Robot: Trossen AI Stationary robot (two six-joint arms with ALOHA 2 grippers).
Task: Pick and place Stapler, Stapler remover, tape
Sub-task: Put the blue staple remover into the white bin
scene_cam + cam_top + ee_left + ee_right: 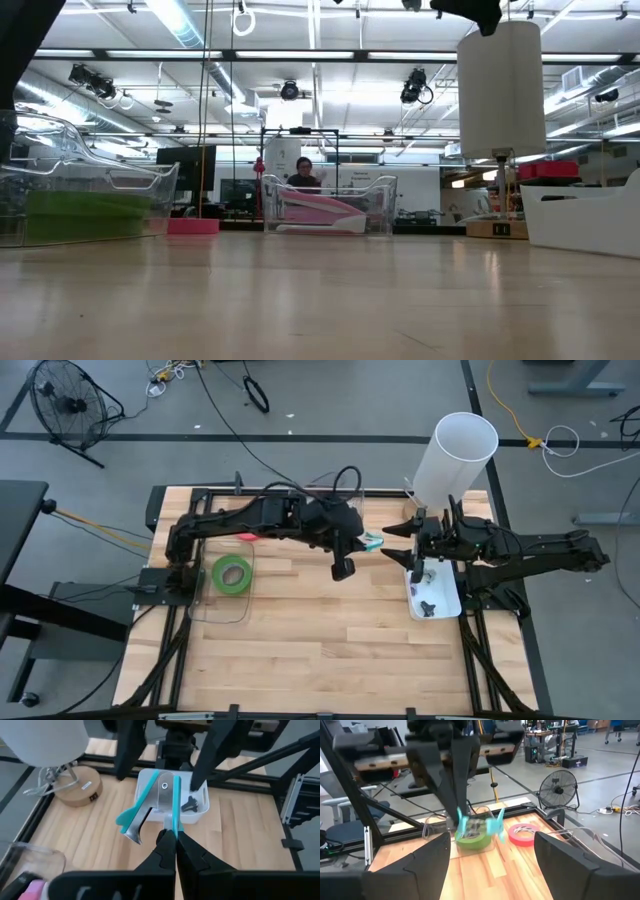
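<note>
L gripper: clenched on the remover, teal handles w/ metal claws. I hold it by one handle tip; the rest sticks out past my fingertips, off the table. In the high view it sits centre-right of frame, a teal spot at the end of my L arm, just left of my R gripper.

R gripper: released, fingers spread wide, nothing between them. In R wrist view my two dark fingers frame the lower corners, w/ the remover hanging mid-frame under the L arm. R arm lies along the right side of the high view, over a white tray w/ small dark items in it.

Tape: green roll at left-centre of the high view, inside a clear bin. In R wrist view a green roll sits behind the remover, and a pink-red roll lies flat on the wood, right of centre.

Stapler: pink, in a clear bin at centre of the low view, far across the table.

Lamp w/ white cylinder shade at upper right of the high view. A person shows behind the stapler bin in the low view.
</note>
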